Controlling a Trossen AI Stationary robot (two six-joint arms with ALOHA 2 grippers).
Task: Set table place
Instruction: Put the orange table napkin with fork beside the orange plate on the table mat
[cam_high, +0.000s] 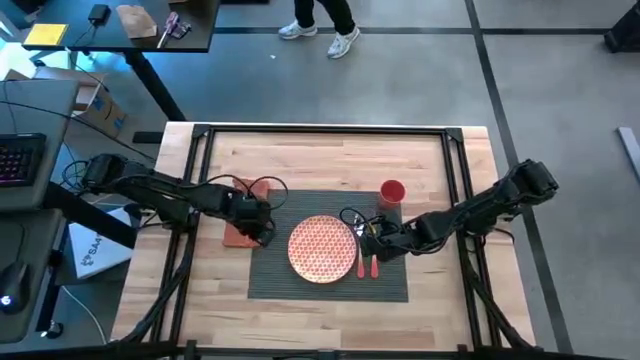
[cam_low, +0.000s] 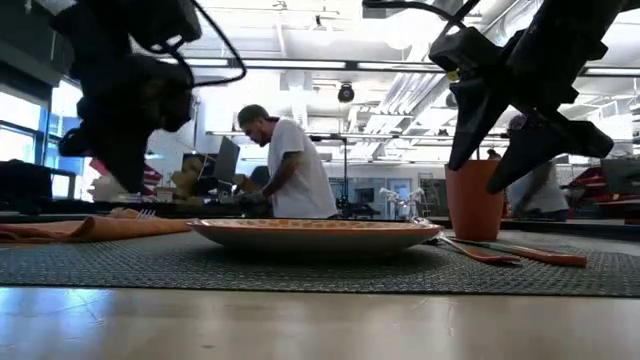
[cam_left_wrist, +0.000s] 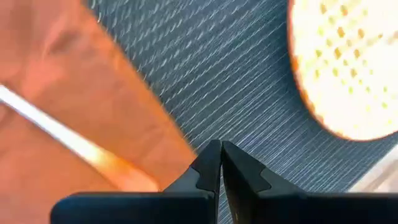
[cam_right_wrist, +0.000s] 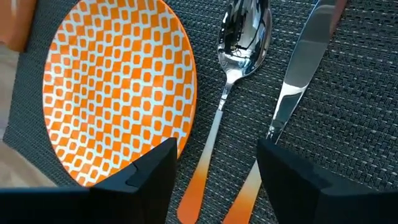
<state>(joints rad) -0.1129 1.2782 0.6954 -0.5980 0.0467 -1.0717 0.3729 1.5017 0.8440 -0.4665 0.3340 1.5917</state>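
Grey woven placemat sits centre-front on the butcher-block table. Orange patterned plate is on the mat, middle.

My right gripper hangs low over the mat just right of the plate, fingers spread wide, holding nothing. Directly under it: spoon and knife, both flat on the mat, side by side, not touching each other. Spoon is the one nearer the plate, just off its rim. Orange handles point toward the front edge of the table, metal ends toward the back.

Red cup stands upright at the mat's back-right corner, behind the cutlery, apart from my right fingers.

My left gripper is over the mat's left edge, tips pressed together, nothing between them. Orange napkin lies just beside it, partly on the mat and partly on bare wood. A fork rests on the napkin; only its shaft shows in the left wrist view, blurred.

Low view: plate, cup and cutlery handles all resting flat. Person at a desk well behind the table.
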